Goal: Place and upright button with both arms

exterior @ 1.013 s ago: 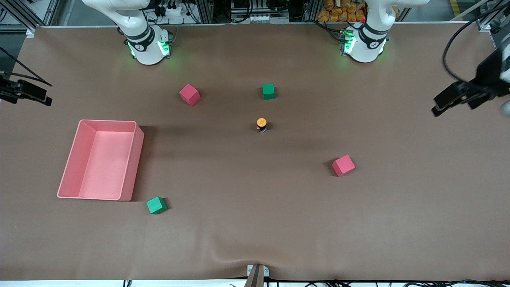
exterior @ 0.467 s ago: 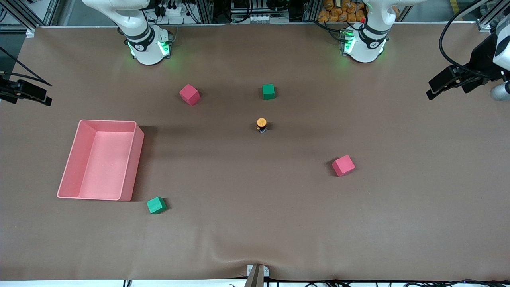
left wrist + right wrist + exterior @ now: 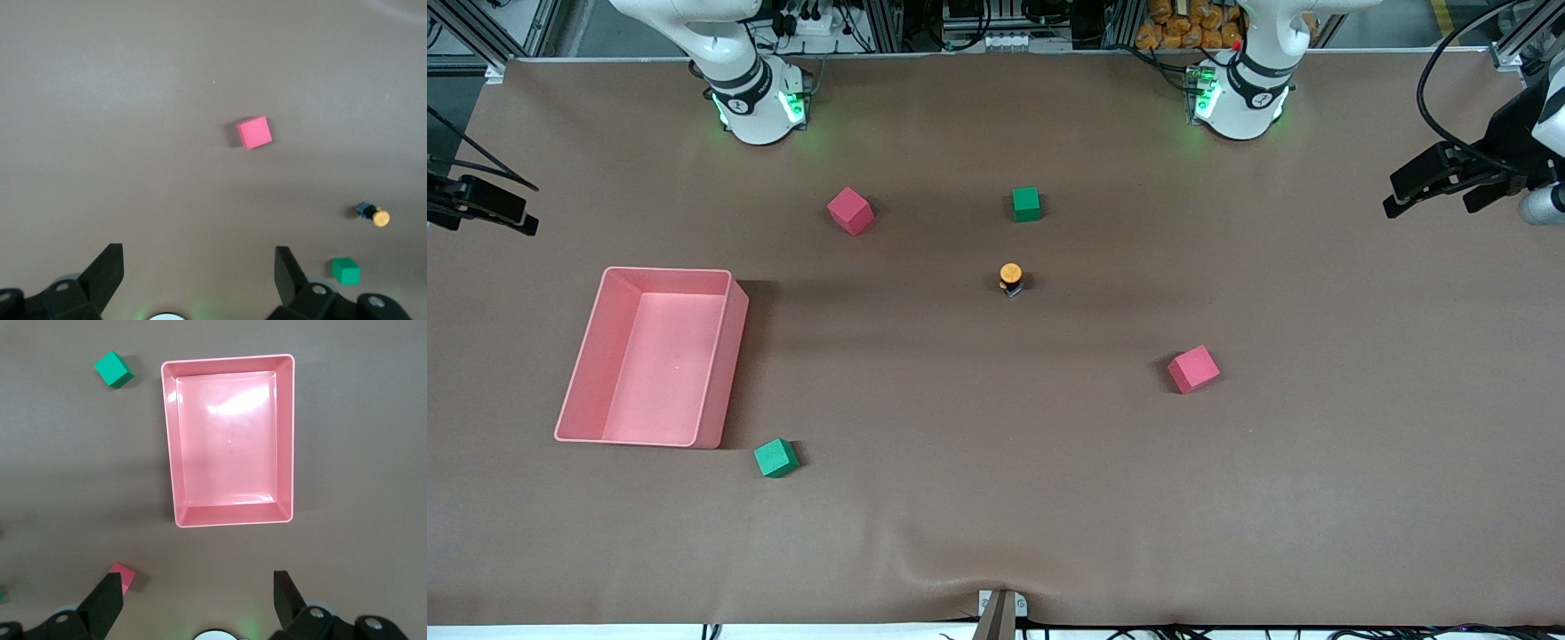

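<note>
Two black two-finger grippers hang open and empty: the right gripper (image 3: 482, 206) above the pink plastic tray (image 3: 720, 356), the left gripper (image 3: 1440, 182) high, well away from it. Between them, well apart from the tray, the tiny orange-capped black button (image 3: 1010, 278) stands upright; any careless pinch could topple it.

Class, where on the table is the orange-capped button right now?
In the front view the button stands on the bare table near its middle, nearer to the camera than the green cube beside it, untouched by either hand.
</note>
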